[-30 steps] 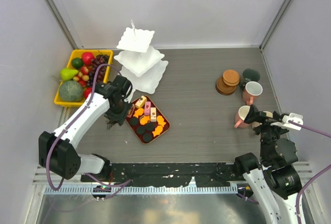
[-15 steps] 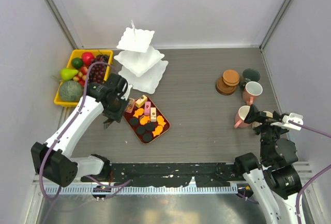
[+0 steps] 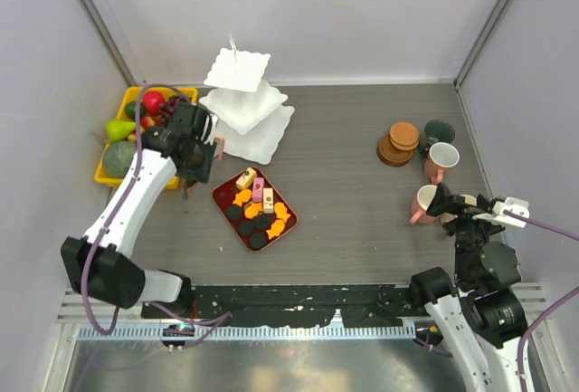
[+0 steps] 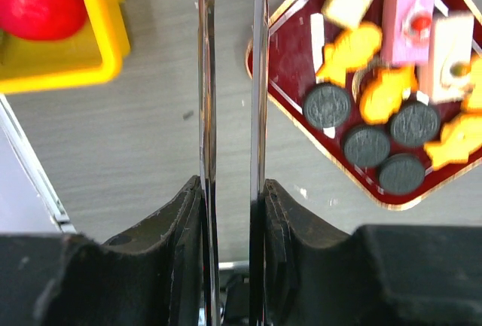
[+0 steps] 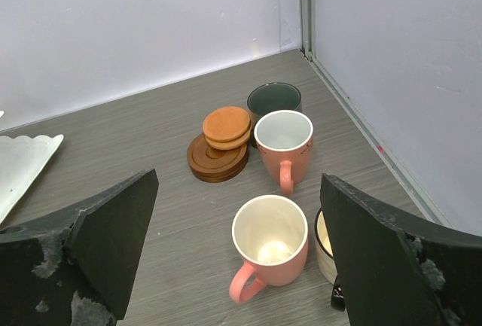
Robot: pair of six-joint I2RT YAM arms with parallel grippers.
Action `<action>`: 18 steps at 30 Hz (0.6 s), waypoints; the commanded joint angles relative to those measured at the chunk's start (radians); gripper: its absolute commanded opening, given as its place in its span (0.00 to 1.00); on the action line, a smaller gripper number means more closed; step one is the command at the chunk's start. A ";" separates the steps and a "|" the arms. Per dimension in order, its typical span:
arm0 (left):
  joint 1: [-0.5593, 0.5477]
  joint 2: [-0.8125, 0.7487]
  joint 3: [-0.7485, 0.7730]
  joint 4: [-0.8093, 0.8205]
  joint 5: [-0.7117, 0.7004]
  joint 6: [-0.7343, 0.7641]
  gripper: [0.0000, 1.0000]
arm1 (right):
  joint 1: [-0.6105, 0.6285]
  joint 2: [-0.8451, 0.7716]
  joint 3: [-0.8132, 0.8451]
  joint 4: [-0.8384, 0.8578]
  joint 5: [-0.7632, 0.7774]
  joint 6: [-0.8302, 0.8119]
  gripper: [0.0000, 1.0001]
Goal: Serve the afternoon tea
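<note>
The serving is judged to be at an early stage: the three-tier stand [image 3: 246, 107], at the upper left of the overhead view, is seen with bare white tiers, while the pastries [image 3: 258, 208], except a pink one held at the tips of the tongs, are gathered on the red tray [image 3: 220, 200] just below it. The mugs [image 3: 441, 159] and the stacked coasters [image 3: 399, 142] are grouped at the right of that frame, and no mug is seen set on a coaster. Moving the pastries to the stand and laying out mugs and coasters are therefore taken as left to do. The left gripper [image 3: 197, 167] is clamped on the metal tongs [image 4: 259, 77]. This is made plain only by the left wrist view, where the two blades run upward between the fingers with nothing visible between them, though their tips are cut off by the top edge. In that view the orange, black and pink pastries [image 4: 376, 92] are shown at the upper right and the yellow tray [image 4: 105, 17] at the upper left, details that are small from overhead. The right gripper [image 5: 239, 187] is spread wide and empty above the table [image 3: 344, 184]. Its wrist view reveals empty mug interiors and a beige mug [image 5: 325, 247] at the lower right, which is largely hidden from above.
</note>
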 commanded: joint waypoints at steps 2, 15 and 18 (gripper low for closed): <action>0.078 0.140 0.115 0.187 0.018 -0.027 0.21 | 0.005 0.011 0.003 0.047 0.000 -0.011 0.95; 0.132 0.404 0.242 0.340 0.106 -0.098 0.22 | 0.005 0.011 0.002 0.038 0.016 -0.014 0.95; 0.132 0.445 0.271 0.367 0.127 -0.110 0.22 | 0.006 0.010 0.000 0.038 0.020 -0.017 0.95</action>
